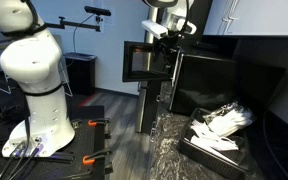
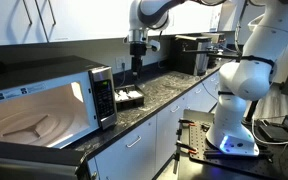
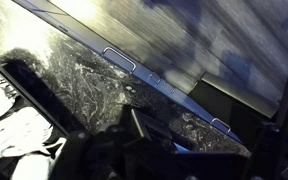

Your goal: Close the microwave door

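Speckled dark stone counter (image 2: 172,86) runs mid-frame. The flat black glass-windowed microwave door (image 1: 139,62) looks rigid, light and hinged, so push its frame. The end effector (image 2: 136,64) gapes wide, empty.

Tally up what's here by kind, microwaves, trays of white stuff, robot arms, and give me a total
Microwave: 1
Tray: 1
Robot arm: 1
Total: 3
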`<state>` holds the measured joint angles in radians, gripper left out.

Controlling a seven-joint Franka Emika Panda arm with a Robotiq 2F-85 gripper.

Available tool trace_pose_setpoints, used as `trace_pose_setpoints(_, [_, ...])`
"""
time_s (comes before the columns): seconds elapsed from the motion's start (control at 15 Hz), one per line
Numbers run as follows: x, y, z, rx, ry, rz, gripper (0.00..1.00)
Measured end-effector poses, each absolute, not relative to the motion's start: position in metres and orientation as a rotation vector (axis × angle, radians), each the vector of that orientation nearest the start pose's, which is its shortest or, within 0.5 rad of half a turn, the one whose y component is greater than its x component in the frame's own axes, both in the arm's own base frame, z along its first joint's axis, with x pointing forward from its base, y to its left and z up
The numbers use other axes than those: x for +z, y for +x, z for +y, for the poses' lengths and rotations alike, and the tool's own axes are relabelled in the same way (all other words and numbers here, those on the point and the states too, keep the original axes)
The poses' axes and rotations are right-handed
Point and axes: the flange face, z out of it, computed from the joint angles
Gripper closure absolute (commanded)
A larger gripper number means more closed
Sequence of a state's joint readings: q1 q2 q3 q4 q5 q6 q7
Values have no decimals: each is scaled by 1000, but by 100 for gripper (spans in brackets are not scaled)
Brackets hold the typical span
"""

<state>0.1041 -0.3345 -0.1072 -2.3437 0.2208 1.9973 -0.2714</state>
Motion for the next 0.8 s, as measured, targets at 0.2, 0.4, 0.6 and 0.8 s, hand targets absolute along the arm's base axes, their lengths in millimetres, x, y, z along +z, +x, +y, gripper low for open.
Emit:
trace_pose_setpoints(0.2, [463,444,10,-24,-2894,-263,0])
trace_pose_setpoints(0.4, [463,445,11,-24,-2895,-271,0])
trace_pose_setpoints(0.6, [465,448,25,-51,-2894,-384,0])
trace_pose_setpoints(0.8, [475,453,55,-116,-2880,-561,0])
